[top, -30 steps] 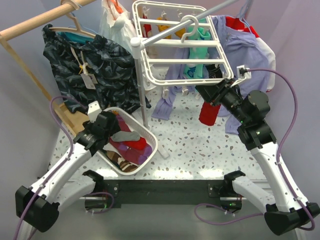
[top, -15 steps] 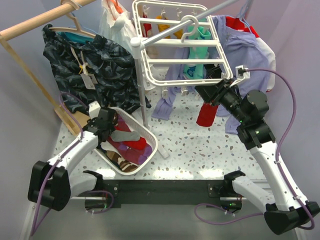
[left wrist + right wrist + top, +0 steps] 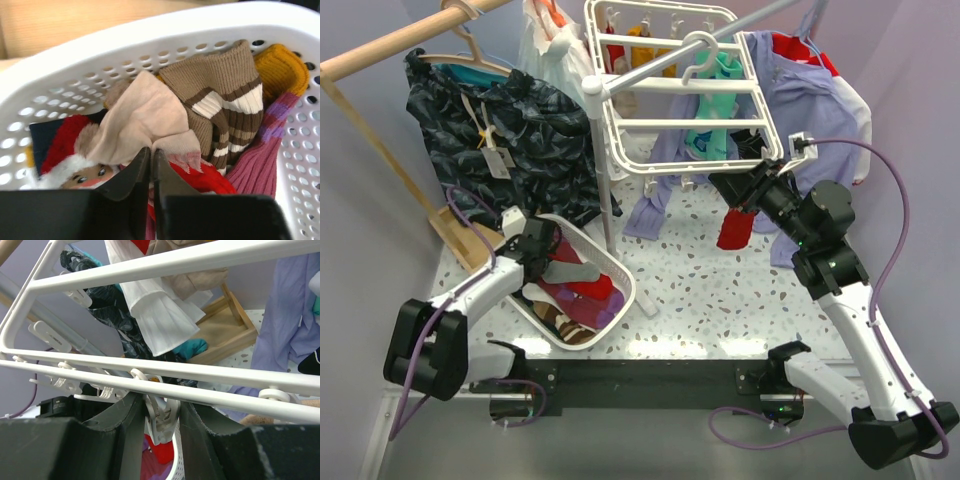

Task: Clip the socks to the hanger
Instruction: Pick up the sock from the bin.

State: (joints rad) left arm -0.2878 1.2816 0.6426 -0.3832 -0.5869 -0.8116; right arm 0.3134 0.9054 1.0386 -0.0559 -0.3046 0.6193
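In the left wrist view my left gripper (image 3: pixel 151 150) is down in the white laundry basket (image 3: pixel 150 35), shut on the pale tan cuff (image 3: pixel 145 120) of a red sock (image 3: pixel 200 177). From above, that left gripper (image 3: pixel 542 245) sits at the basket's far left end. The white grid hanger (image 3: pixel 660 124) hangs at centre back. My right gripper (image 3: pixel 740 185) reaches up under its near right edge. There the right gripper (image 3: pixel 161 402) is shut on a small white clip (image 3: pixel 162 417) below the hanger bar (image 3: pixel 200 372). The other red sock (image 3: pixel 733 228) dangles just under this gripper.
The basket (image 3: pixel 620 275) also holds a brown striped sock (image 3: pixel 225 95) and a pink one (image 3: pixel 255 165) with a mustard cuff (image 3: pixel 282 65). A dark garment (image 3: pixel 510 140) hangs from the wooden rail (image 3: pixel 380 55) at left. A lavender garment (image 3: pixel 800 100) and teal socks (image 3: pixel 715 100) hang behind the hanger.
My left gripper has pushed deeper into the basket and closed from wide open onto the tan cuff. The right gripper has stayed on the clip, and the hanging red sock swayed slightly.
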